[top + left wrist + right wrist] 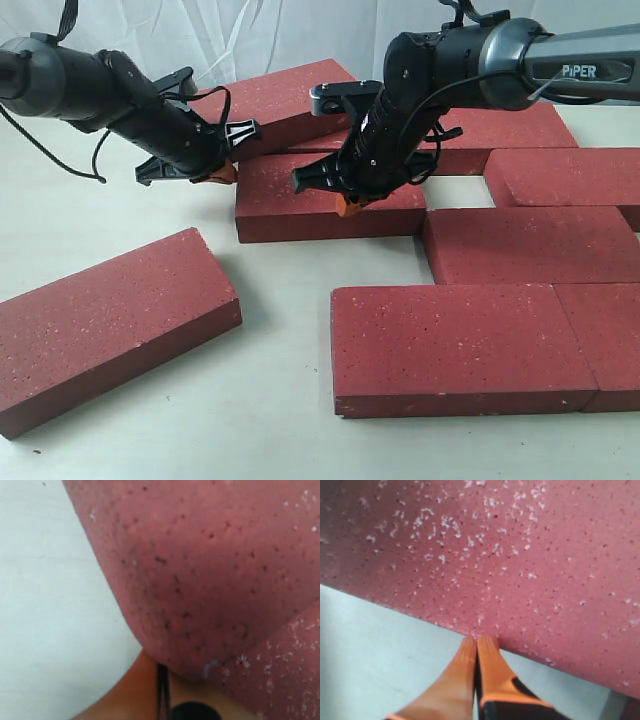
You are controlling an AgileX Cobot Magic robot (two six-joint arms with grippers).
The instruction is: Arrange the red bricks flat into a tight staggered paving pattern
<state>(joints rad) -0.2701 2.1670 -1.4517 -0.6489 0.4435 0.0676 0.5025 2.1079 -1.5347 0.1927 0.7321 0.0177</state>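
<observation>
White worktop [270, 430] carries the red bricks [450, 345], all but the back left one lying flat, with a pale cloth backdrop [250, 40] behind. Several bricks on the right of the exterior view already lie edge to edge in offset rows. The centre brick [290, 215] lies just in front of the back row, with a small patch of bare worktop showing at its right end. One loose brick [110, 320] lies well apart at the lower left, skewed to the rows.

End effector state:
- Left end effector [218, 174]: at the left end of the centre brick. In the left wrist view its orange fingers [135, 690] appear pressed together with only a thin dark seam, holding nothing, next to a brick corner.
- Right end effector [350, 206]: low over the centre brick. In the right wrist view its fingertips [487, 647] are clenched together, empty, and touch a brick edge.

Handling assessment (judgement):
- Each brick is probably heavy for these arms, fully rigid and not fragile under light contact.
- The gritty matte surface should resist slipping under a fingertip, and it should also drag on the worktop.
- The broad face looks too wide for the jaws to span. Sliding is the better method.
- Apply clenched fingertips low on an end face or long side face, near its middle, to avoid rotating the brick.
- Use two contact points, one per arm, to keep it square while closing the gap.
</observation>
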